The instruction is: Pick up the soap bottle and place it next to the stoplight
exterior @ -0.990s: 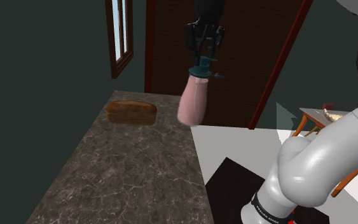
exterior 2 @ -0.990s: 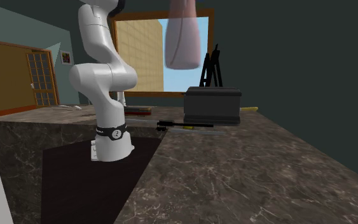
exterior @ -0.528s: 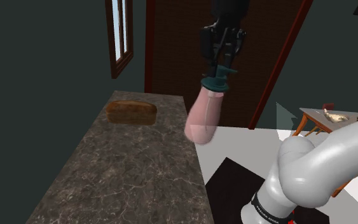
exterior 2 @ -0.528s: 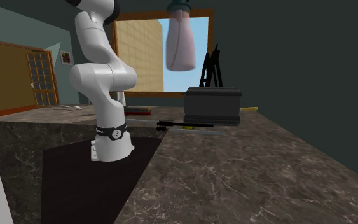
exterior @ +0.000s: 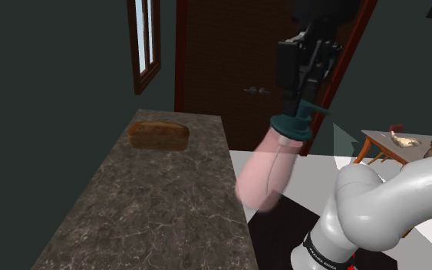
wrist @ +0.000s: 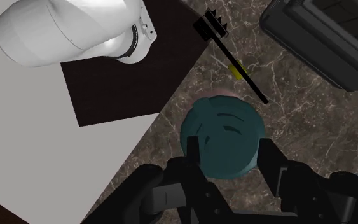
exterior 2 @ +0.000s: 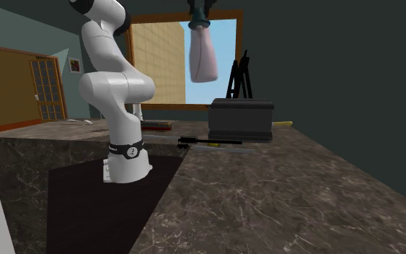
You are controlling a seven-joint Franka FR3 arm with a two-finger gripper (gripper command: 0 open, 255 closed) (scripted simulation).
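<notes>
Over the last second the gripper has swung the soap bottle toward four o'clock in the shoulder view. It has gone from in front of the dark wooden door to a spot lower down and closer to the arm's own pale elbow. In the second exterior view the bottle has drawn away from the camera and looks smaller, hanging from the gripper in front of the bright window.

The two black fingers pinch the bottle's teal cap from opposite sides, seen in the wrist view with the gripper closed around it. The pink body hangs clear of every surface, slanting toward seven o'clock in the shoulder view. A loaf of bread lies on the marbled countertop, well apart at about ten o'clock from the bottle.

A dark grey box-shaped object sits at about five o'clock from the bottle in the second exterior view. It is probably a toaster. The thin black stoplight, near a yellow object, lies on the stone between it and the arm's white base.

The pick-up looks done and the carry seems under way. What remains is likely to travel on toward the stoplight and then lower the bottle beside it.
</notes>
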